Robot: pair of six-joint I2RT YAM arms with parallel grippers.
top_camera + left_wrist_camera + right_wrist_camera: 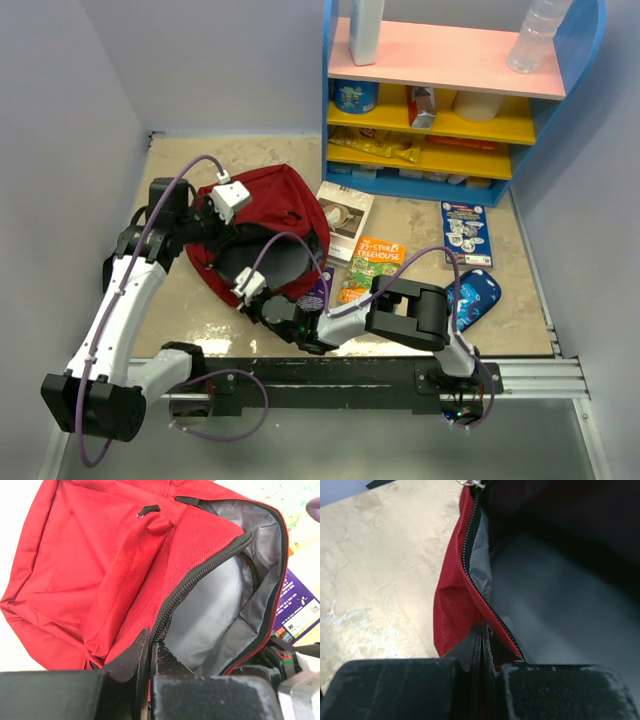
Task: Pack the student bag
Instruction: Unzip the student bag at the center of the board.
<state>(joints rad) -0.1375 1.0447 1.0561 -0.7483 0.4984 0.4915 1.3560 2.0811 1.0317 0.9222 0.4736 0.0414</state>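
At the student bag (275, 200) mouth | left gripper (150, 652) and right gripper (484, 636) are pinching its rim, spreading it | next: likely freeing one for a book (374, 264)

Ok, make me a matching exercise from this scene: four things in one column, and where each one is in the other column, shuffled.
1 student bag
2 clear bottle
3 blue pouch
4 Treehouse book

A on the pink top of the shelf
B on the table, between bag and pouch
C zipper edge pinched by left end effector and right end effector
D partly behind the right arm

Pairs: 1-C, 2-A, 3-D, 4-B
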